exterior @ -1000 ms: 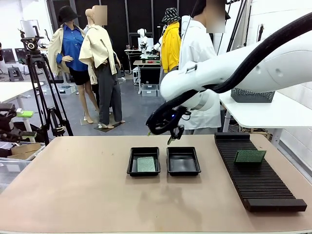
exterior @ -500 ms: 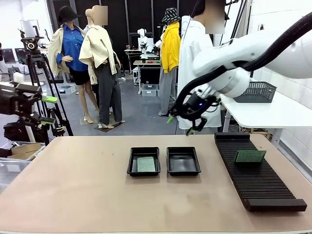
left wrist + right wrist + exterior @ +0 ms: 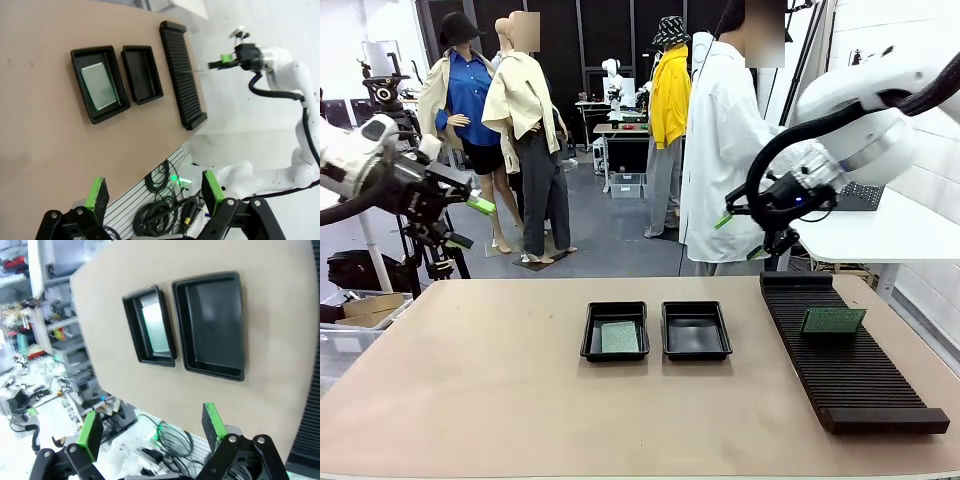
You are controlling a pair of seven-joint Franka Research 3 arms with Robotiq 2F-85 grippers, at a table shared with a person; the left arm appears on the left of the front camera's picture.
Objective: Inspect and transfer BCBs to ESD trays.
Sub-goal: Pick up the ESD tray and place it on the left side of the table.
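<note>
Two black ESD trays lie side by side mid-table. The left tray [image 3: 588, 333] [image 3: 80, 54] [image 3: 131, 327] holds a flat green BCB [image 3: 619, 337] [image 3: 100, 86] [image 3: 156, 329]. The right tray [image 3: 695, 330] [image 3: 142, 74] [image 3: 212, 325] is empty. Another BCB [image 3: 833, 320] stands on edge in the long black rack [image 3: 845, 370] [image 3: 182, 75]. My left gripper [image 3: 470, 224] [image 3: 155, 189] hangs open in the air past the table's far left corner. High above the rack's far end, my right gripper [image 3: 741, 238] [image 3: 152, 427] is open and empty.
A person in a white coat [image 3: 725, 150] stands at the far side, behind the right gripper. A camera tripod [image 3: 405, 180] stands beyond the left gripper. A white side table with a grey mesh basket [image 3: 865, 195] is at the right. Cables [image 3: 172, 440] hang below the table's edge.
My right arm has swung from above the trays to the right, over the rack's far end. My left arm has come in from the left and risen.
</note>
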